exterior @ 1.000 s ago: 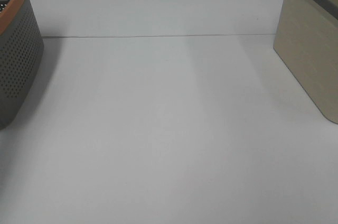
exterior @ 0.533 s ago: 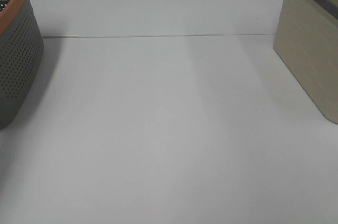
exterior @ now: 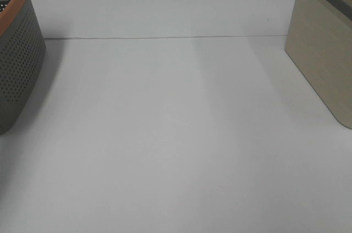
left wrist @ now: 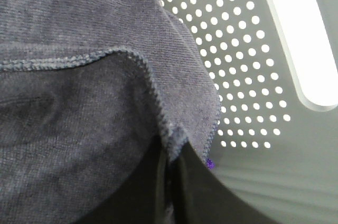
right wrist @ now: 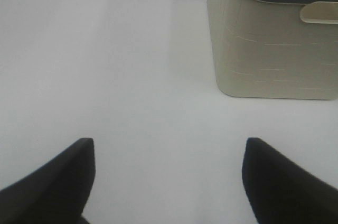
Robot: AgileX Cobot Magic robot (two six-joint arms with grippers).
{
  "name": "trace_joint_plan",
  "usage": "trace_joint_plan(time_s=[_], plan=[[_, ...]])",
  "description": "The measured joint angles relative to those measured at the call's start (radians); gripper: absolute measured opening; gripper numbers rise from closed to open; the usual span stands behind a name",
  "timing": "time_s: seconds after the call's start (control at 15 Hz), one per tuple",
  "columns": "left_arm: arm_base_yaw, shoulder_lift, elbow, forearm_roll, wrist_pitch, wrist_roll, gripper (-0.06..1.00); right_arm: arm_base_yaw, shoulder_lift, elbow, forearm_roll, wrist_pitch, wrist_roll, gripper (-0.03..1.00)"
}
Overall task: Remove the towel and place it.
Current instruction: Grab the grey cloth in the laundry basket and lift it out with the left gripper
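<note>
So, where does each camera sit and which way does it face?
Exterior high: up high, facing down on the white table between perforated grey basket and beige bin; no arm.
Left wrist: inside the basket, facing the towel; left gripper shut on it.
Right wrist: low over the table, facing the bin; right gripper open.
Shared: the bin, exterior and right wrist.

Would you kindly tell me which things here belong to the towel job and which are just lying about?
In the job: towel, left gripper shut on its fold, perforated grey basket holding it.
Just there: beige basket, open right gripper, white table.
</note>
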Motion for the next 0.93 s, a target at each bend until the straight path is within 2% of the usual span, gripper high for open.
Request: trace_joint_plan(time_s=[0.33,0.93], plan=[[0.000,-0.005,0.000,0.000,0.000,0.004,0.00,0.000,0.000,0.000,-0.001,0.000,0.001,0.76],[0.000,-0.346,0.000,0.013,-0.007,0.309,0.00,0.000,0.000,0.000,-0.001,0.000,0.001,0.76]])
